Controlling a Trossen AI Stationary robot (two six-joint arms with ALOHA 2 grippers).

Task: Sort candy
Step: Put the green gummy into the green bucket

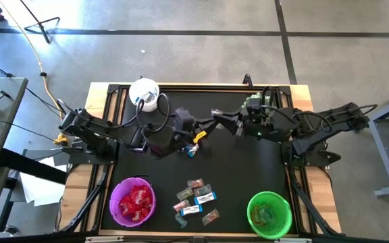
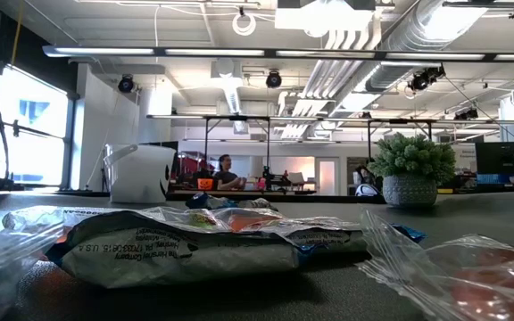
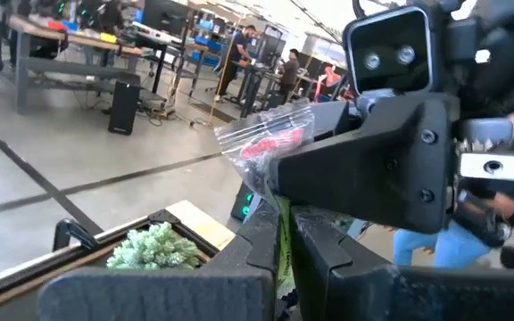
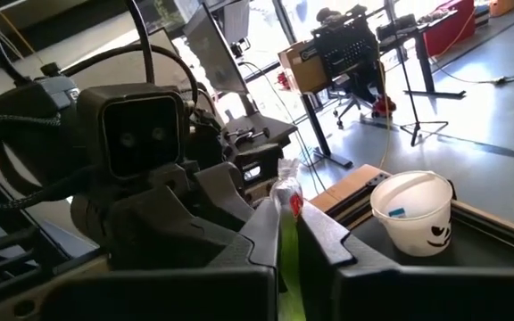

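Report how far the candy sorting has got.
Done: red candy fills the purple bowl; some sits in the green bowl. In hand: left gripper and right gripper both pinch one clear packet mid-table. Left: loose candies between the bowls.

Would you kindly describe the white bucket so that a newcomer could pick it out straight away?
Start at the black table and go to its far edge, on the left arm's side. The white bucket stands there alone. Unlike the purple bowl and green bowl at the near edge, it is white with a black face.
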